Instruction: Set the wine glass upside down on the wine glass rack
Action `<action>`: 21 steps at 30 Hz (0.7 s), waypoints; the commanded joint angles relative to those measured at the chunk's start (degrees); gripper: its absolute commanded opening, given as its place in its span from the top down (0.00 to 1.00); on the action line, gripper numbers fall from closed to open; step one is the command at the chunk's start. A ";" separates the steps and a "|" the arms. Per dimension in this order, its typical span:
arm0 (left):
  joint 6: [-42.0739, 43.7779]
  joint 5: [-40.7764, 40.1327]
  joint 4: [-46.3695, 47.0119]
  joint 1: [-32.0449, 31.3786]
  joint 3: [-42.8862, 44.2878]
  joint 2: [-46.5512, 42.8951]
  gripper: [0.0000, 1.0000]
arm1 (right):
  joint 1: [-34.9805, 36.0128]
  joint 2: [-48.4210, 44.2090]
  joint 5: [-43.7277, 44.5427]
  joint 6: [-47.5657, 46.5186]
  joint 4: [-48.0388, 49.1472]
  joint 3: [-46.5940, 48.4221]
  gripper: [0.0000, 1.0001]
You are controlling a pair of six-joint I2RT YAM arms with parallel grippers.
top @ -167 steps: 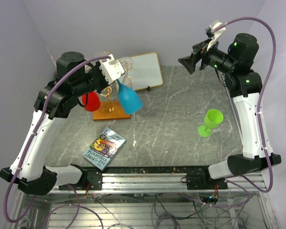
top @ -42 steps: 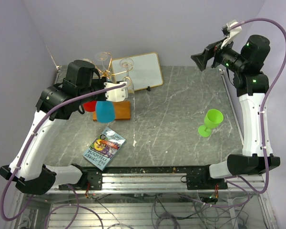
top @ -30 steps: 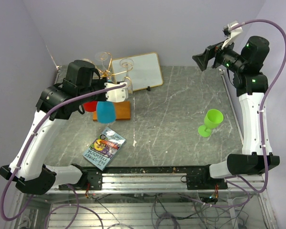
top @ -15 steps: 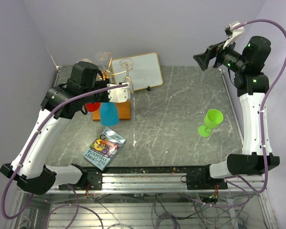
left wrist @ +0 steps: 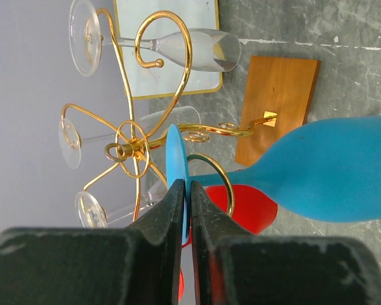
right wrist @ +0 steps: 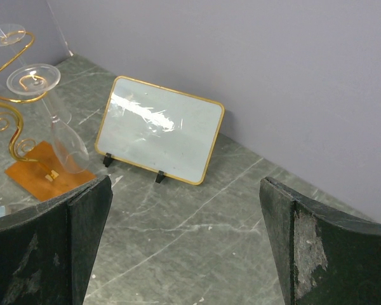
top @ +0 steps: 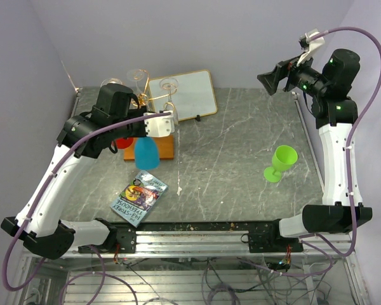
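Observation:
My left gripper (top: 168, 121) is shut on the flat foot (left wrist: 175, 155) of a blue wine glass (top: 146, 154). The glass is upside down, its bowl (left wrist: 333, 168) hanging over the rack's orange-brown wooden base (top: 166, 147). In the left wrist view my gripper (left wrist: 189, 184) sits beside the gold wire rack (left wrist: 132, 149), and the blue stem lies inside a curled gold arm (left wrist: 223, 181). A green wine glass (top: 280, 162) stands upright on the table at the right. My right gripper (top: 270, 79) is open and empty, raised high at the back right, also in the right wrist view (right wrist: 184, 210).
Clear glasses (top: 137, 75) and a red glass (top: 122, 143) hang upside down on the rack. A white board with a gold frame (top: 189, 94) leans behind the rack. A book (top: 140, 197) lies near the front left. Purple walls stand close at the back, left and right.
My left arm has swung the blue glass from the rack's right side to hang bowl-down, then shifted it slightly toward the rack. My right arm has moved a little to the right.

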 commanded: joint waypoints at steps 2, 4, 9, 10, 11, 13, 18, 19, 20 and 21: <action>-1.38 2.70 0.14 -0.11 -0.66 -0.31 0.79 | -0.70 -1.12 -1.13 0.64 1.57 -0.57 0.00; -1.32 3.02 -0.21 -0.13 -0.72 -0.35 0.77 | -0.71 -1.12 -1.35 0.72 1.66 -0.67 0.00; -1.65 3.45 -0.86 -0.14 -1.15 -0.73 0.69 | -0.88 -1.12 -1.71 0.90 1.92 -0.94 0.00; -1.73 3.25 -0.81 -0.10 -1.28 -0.75 0.67 | -0.88 -1.18 -1.76 0.91 1.90 -1.01 0.00; -1.78 3.06 -0.76 -0.11 -1.37 -0.80 0.65 | -0.92 -1.14 -1.84 0.91 1.94 -1.02 0.00; -2.16 2.85 -0.63 -0.13 -1.40 -0.84 0.61 | -0.97 -1.20 -1.74 0.69 1.87 -1.07 0.00; -3.49 4.80 -0.90 -0.09 -0.93 -1.19 0.54 | -1.06 -1.29 2.12 -4.11 0.29 -0.96 0.00; -3.68 5.29 -1.24 -0.07 -0.77 -1.34 0.52 | -1.10 -1.29 3.46 -5.36 -0.53 -0.81 0.00; -3.89 5.82 -1.38 -0.13 -0.57 -1.39 0.50 | -1.08 -1.38 4.82 -6.64 -1.06 -0.73 0.00; -4.07 5.98 -1.49 -0.11 -0.45 -1.57 0.50 | -1.08 -1.52 6.00 -7.78 -1.63 -0.64 0.00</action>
